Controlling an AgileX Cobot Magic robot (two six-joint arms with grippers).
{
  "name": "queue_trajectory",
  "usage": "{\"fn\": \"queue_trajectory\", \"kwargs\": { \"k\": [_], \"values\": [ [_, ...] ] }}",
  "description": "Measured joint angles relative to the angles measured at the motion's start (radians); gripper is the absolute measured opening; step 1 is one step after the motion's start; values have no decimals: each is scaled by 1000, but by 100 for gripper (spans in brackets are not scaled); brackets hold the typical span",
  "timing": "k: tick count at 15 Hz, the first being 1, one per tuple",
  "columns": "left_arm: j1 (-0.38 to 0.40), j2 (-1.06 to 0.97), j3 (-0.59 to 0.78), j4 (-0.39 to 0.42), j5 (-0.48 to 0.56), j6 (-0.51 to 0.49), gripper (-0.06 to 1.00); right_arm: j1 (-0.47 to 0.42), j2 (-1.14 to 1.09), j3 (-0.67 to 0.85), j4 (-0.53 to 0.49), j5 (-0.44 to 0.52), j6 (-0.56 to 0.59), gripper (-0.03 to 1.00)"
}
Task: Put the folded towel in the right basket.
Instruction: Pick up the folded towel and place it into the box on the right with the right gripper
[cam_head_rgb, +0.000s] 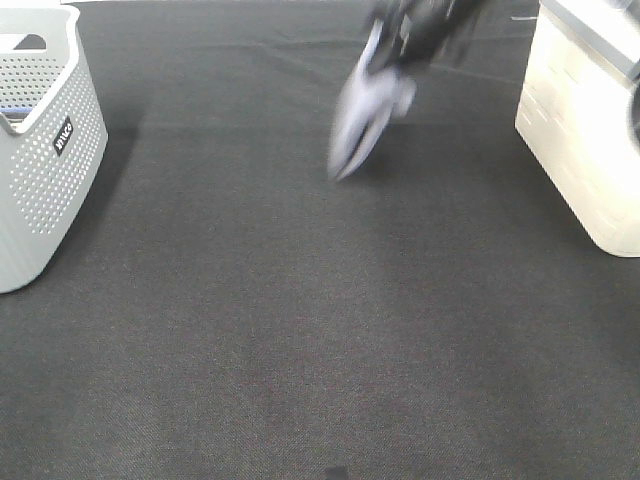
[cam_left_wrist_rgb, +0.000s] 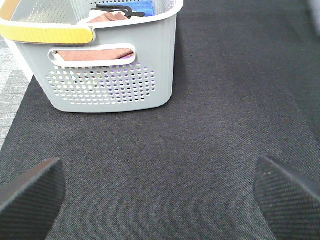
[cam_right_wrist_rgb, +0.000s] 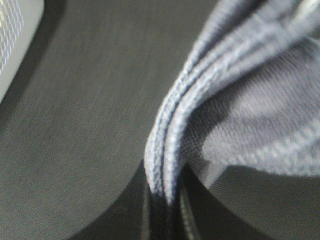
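Note:
The folded towel (cam_head_rgb: 362, 118) is pale lavender-grey and hangs blurred in the air at the top middle of the exterior view. My right gripper (cam_head_rgb: 415, 35) is shut on it from above. In the right wrist view the towel's folded layers (cam_right_wrist_rgb: 235, 100) take up the upper right and run down between the dark fingers (cam_right_wrist_rgb: 160, 215). The right basket (cam_head_rgb: 590, 120) is cream and stands at the right edge, apart from the towel. My left gripper (cam_left_wrist_rgb: 160, 195) is open and empty over the dark mat, its fingertips (cam_left_wrist_rgb: 30, 192) showing in the left wrist view.
A grey perforated basket (cam_head_rgb: 40, 150) stands at the left edge; in the left wrist view this basket (cam_left_wrist_rgb: 107, 80) holds several folded cloths and has a yellow-wrapped rim. The dark mat (cam_head_rgb: 300, 330) covers the floor between the baskets.

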Motion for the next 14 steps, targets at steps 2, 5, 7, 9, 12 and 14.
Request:
{"fn": "queue_trajectory", "kwargs": {
  "k": [2,5,7,9,12,14],
  "values": [
    [0,0,0,0,0,0,97,-1,-100,-9,-135,2,0,7],
    [0,0,0,0,0,0,97,-49,-219,-9,-284,3,25,7],
    [0,0,0,0,0,0,97,-130,-268,-9,-306,3,56,7],
    [0,0,0,0,0,0,97,-229,-296,-9,-314,3,104,7],
    [0,0,0,0,0,0,97,-340,-306,-2,-316,3,133,7],
    [0,0,0,0,0,0,97,-403,-311,82,-316,3,164,7]
  ]
}}
